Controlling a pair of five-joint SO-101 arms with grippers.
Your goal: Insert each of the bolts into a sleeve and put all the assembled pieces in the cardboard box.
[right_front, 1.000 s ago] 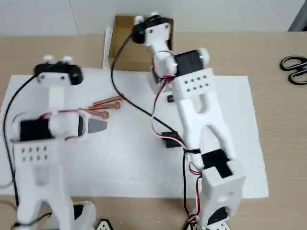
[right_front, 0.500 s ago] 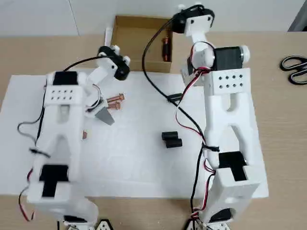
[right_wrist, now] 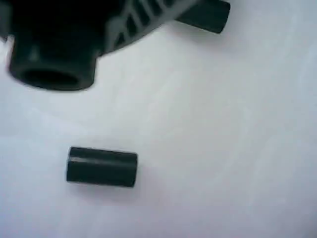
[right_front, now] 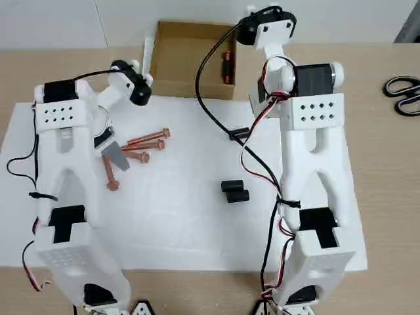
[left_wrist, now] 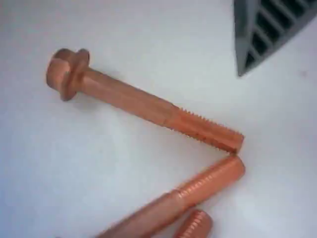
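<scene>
Several copper bolts [right_front: 146, 139] lie loose on the white sheet [right_front: 184, 223], one of them [right_front: 109, 174] apart toward the left arm. My left gripper [right_front: 111, 149] hangs open just beside them, holding nothing. Its grey finger [left_wrist: 267, 29] shows over bare sheet in the left wrist view. Two black sleeves [right_front: 234, 191] lie side by side mid-sheet. A bolt in a sleeve [right_front: 227, 64] lies in the cardboard box [right_front: 187, 82]. My right gripper [right_front: 257, 98] sits near the box's right corner, with a black sleeve [right_wrist: 49, 62] close against it and another sleeve [right_wrist: 101, 167] on the sheet beyond.
A small black piece [right_front: 237, 133] lies on the sheet by the right arm's cable. Scissors [right_front: 403, 95] rest on the wooden table at the far right. The right arm's long white links overhang the sheet's right half.
The right arm swung right from above the box and then stayed put; an assembled piece now lies in the box. The left arm shifted left, uncovering the bolts.
</scene>
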